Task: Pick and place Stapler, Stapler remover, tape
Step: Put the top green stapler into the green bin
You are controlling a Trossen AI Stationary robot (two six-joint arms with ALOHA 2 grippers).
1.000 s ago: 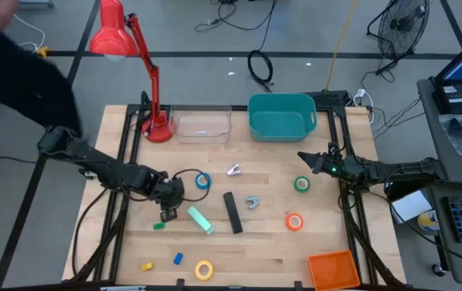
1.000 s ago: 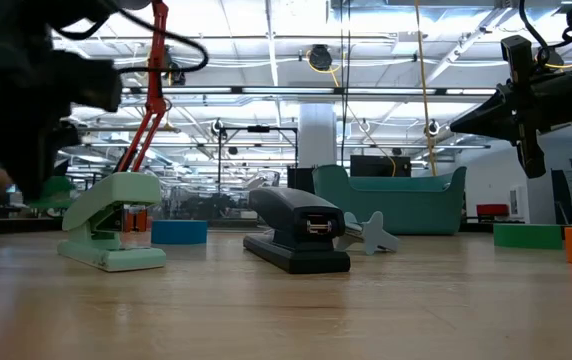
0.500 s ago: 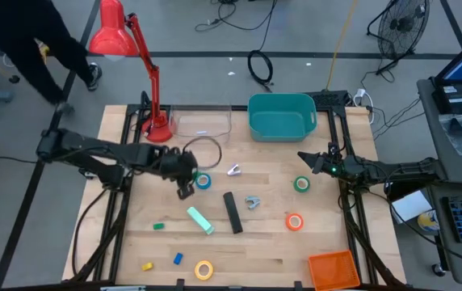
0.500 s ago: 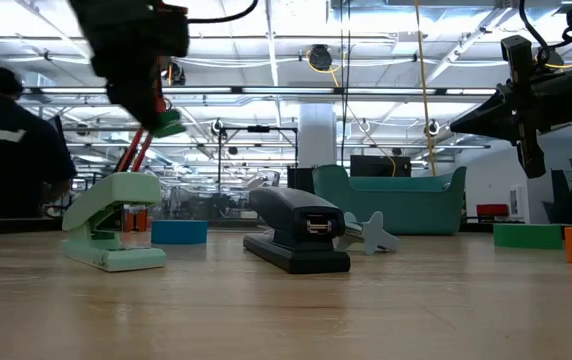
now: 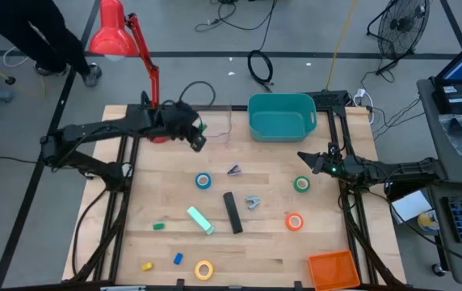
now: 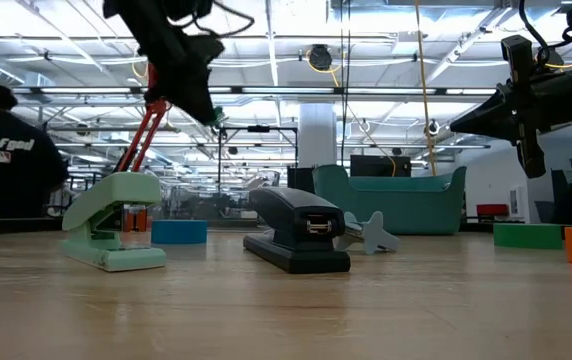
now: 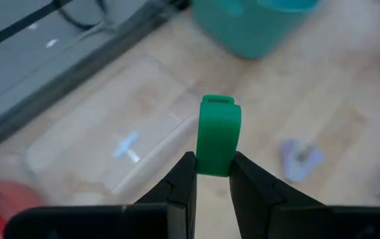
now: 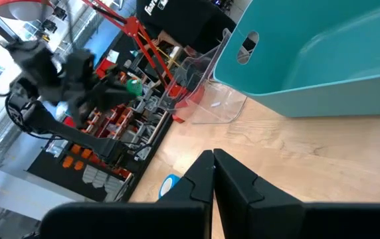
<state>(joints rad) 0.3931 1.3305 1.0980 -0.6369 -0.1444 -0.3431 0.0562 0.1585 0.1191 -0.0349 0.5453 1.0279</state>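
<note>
My left gripper (image 5: 198, 134) hangs in the air above the clear tray (image 5: 212, 123) at the table's far side, shut on a small green piece (image 7: 216, 133). The black stapler (image 5: 232, 212) lies flat mid-table, beside a mint-green stapler (image 5: 200, 220). Two grey staple removers (image 5: 234, 170) (image 5: 252, 202) lie near it. The tape rolls lie flat: blue (image 5: 203, 181), green (image 5: 301, 184), orange (image 5: 295, 221), yellow (image 5: 204, 269). My right gripper (image 5: 302, 156) waits shut above the table's right part, near the green roll. My left gripper pinches the green piece by its lower end (image 7: 212, 167) between the two fingers. The piece sticks out past the fingertips (image 7: 185, 166), and its rounded, notched end (image 7: 218, 103) is free. It is lifted clear, over the clear tray (image 7: 103, 139).
A teal bin (image 5: 282, 115) stands right of the clear tray at the far edge, and a red desk lamp (image 5: 146, 65) left of it. An orange tray (image 5: 333, 269) sits at the near right corner. Small green (image 5: 158, 226), yellow (image 5: 146, 265) and blue (image 5: 178, 259) blocks lie near-left. A person (image 5: 29, 32) stands beyond the far left corner.
My left gripper has risen from low over the table's left-middle part and swung toward the far edge, carrying the green piece up and over the clear tray. The person beyond the table has moved along its far left side.
</note>
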